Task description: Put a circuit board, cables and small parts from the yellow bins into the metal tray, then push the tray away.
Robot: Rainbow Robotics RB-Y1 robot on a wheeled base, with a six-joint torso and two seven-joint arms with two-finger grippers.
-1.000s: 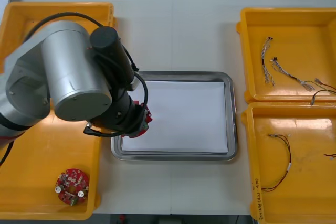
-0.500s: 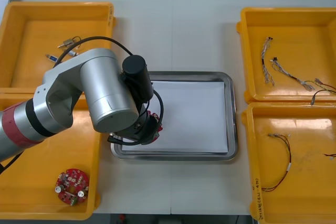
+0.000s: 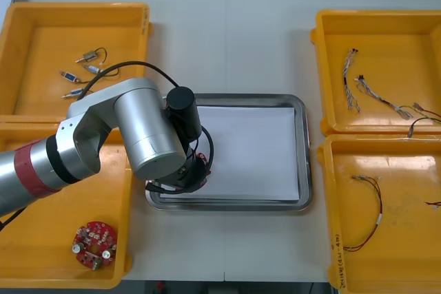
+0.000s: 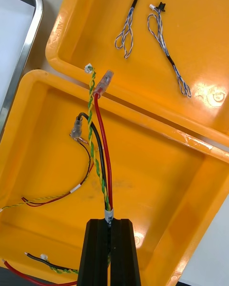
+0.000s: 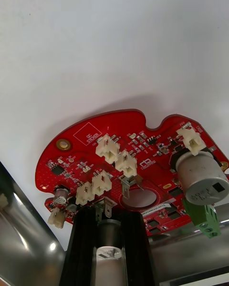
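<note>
Clamping a circuit board (image 5: 119, 162) in the left gripper (image 5: 110, 217) over the metal tray's (image 3: 304, 149) near-left corner. Pinching a cable (image 4: 98, 143) in the nearly closed right gripper (image 4: 110, 224), right of the tray

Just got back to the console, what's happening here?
The left gripper is shut on a red board, holding it low over the tray's white inside, by its near left corner. The right gripper is shut on a bunch of cables, held over a bin. The tray holds nothing else yet, as far as shows.
</note>
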